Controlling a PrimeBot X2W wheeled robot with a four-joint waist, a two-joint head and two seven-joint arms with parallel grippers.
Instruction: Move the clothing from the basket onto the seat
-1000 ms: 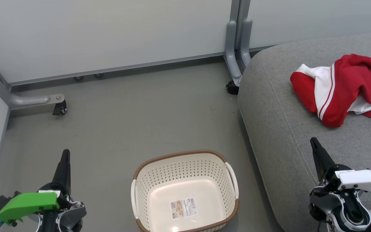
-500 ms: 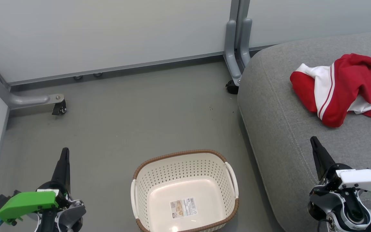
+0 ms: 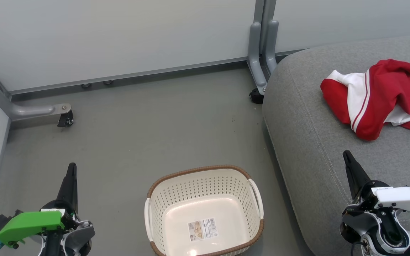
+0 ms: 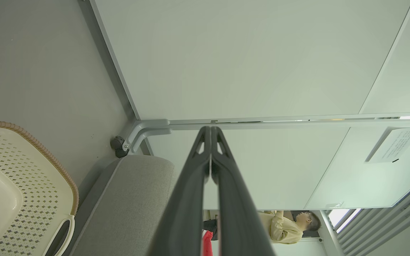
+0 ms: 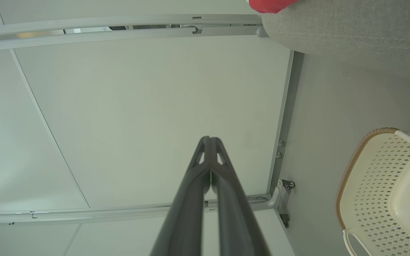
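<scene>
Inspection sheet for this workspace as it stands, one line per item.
surface: grey floor, smooth, a few small dark specks.
job's things: basket upright on the floor, nothing in it but a label sticker; red and white clothing heaped on the grey seat, right of the basket.
clutter: nothing seen.
grippers: left gripper shut, holding nothing, over the floor; right gripper shut, holding nothing, over the seat.
cables: nothing seen.
surroundings: pale partition panels on wheeled grey feet; a person beyond the panels in the left wrist view.

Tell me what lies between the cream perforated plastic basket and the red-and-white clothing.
In the head view, between the cream perforated plastic basket and the red-and-white clothing lie bare grey floor and grey fabric seat.
</scene>
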